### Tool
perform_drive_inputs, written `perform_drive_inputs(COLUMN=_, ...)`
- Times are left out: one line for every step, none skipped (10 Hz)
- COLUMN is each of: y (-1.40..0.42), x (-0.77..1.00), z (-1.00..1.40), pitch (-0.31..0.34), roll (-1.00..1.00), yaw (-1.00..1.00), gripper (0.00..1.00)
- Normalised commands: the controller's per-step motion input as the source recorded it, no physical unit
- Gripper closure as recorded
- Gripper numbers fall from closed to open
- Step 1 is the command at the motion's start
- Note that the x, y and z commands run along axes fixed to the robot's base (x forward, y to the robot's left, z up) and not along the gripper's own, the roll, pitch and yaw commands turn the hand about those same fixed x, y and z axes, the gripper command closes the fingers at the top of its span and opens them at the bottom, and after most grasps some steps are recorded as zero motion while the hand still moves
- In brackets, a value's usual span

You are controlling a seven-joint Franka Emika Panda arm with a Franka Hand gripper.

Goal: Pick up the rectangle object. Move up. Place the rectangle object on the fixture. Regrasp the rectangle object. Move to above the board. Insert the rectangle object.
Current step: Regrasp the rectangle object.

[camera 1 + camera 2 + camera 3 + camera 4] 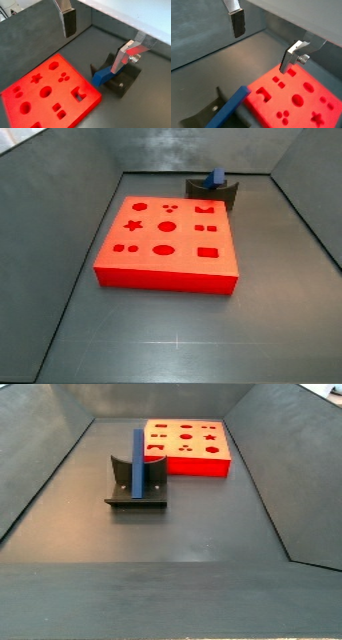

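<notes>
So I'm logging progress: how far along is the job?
Done: the blue bar rests on the fixture. In hand: the regrasp; the pincer hangs open and empty above it. Left: carrying it over the board and inserting it.

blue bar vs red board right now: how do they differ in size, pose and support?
Size: the rectangle object is slim and narrow; the board is a broad thick slab.
Pose: the rectangle object lies at a slant; the board lies flat.
Support: the rectangle object leans in the fixture; the board sits on the floor.
Surface: the rectangle object is plain blue; the board is red-orange with shaped holes.
Shared: neither is held; the gripper is open above them.
</notes>
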Motion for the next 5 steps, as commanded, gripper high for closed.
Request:
perform_drive_inputs(y=-0.02, x=-0.02, z=0.01, pitch=-0.019, roll=1.0, yaw=0.04, gripper=0.0)
perform_drive_inputs(y=-0.02, x=-0.01, z=0.01, pitch=-0.022, roll=1.0, yaw=0.04, gripper=0.0)
perform_drive_inputs(y=-0.02, x=-0.01, z=0.01, pitch=-0.023, roll=1.0, yaw=0.04, gripper=0.0)
perform_drive_inputs(y=-0.02, x=-0.01, z=0.01, pitch=-0.02, roll=1.0, yaw=0.04, gripper=0.0)
perform_drive_inputs(y=-0.02, x=-0.01, z=0.01, pitch=-0.015, roll=1.0, yaw=0.04, gripper=0.0)
